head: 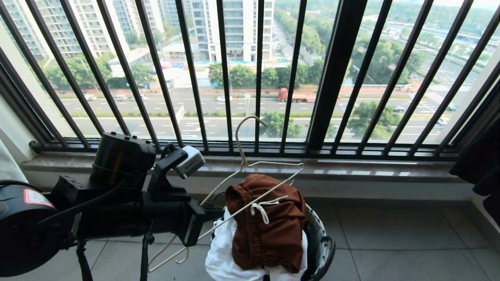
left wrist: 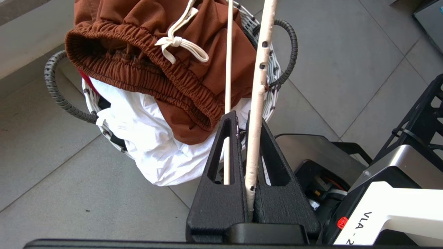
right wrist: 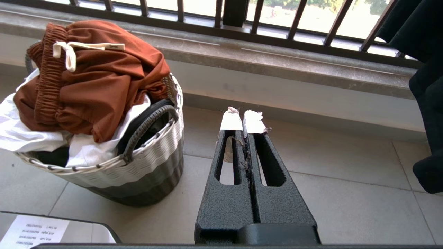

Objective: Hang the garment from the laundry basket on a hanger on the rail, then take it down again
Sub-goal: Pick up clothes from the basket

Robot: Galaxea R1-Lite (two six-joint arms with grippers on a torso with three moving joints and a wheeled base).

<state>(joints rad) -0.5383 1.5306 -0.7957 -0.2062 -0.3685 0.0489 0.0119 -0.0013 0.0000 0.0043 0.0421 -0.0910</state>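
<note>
Holding: the hanger (left wrist: 258, 93) is clamped in the left gripper (left wrist: 244, 119), jaws narrow on one sloping shoulder.
Garment: the shorts (head: 269, 222) are heaped on the laundry basket (head: 322, 242), just ahead of those jaws, under the hanger's frame.
Long axis: the waistband is seen crosswise to the jaws.
Right gripper (right wrist: 242, 121): jaws together, empty, farther off.
Writing: "VLA" is read on a white housing (left wrist: 391, 218).

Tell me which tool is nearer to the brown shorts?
Left. The left tool, shut on the hanger, is beside the shorts; the right tool is apart, over floor.
</note>
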